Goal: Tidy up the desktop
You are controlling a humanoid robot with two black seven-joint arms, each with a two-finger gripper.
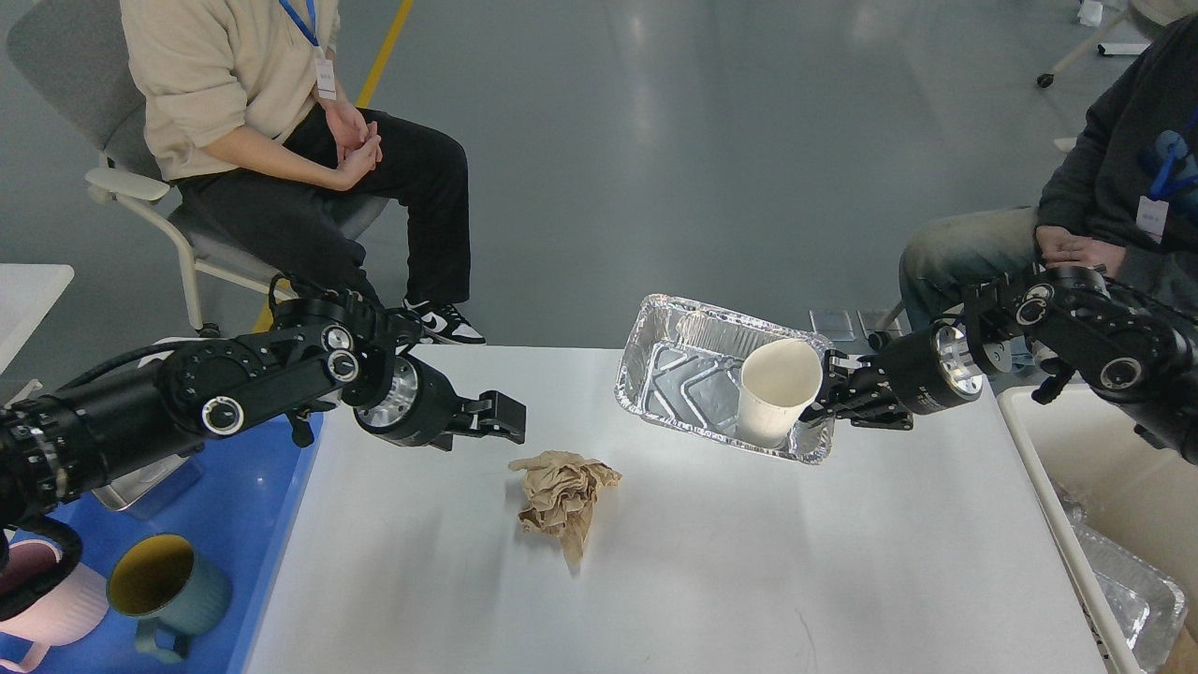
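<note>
The white desk [749, 580] fills the lower middle of the head view, its far edge toward two seated people. At its left side sits a blue tray [253, 524] holding a teal mug [168, 585] and a pink mug [51, 608]; at its right side stands a cream bin [1039, 440] with foil trays inside. A foil tray [674, 374] is tilted up above the far right part of the desk, a white paper cup [779, 388] leaning inside it. The right hand [828, 398] grips the tray's right rim, fingers closed on it. The left hand [501, 421] hovers over the desk's left part, holding nothing; how far it is open I cannot tell. A crumpled brown paper [564, 496] lies on the desk, just below it.
</note>
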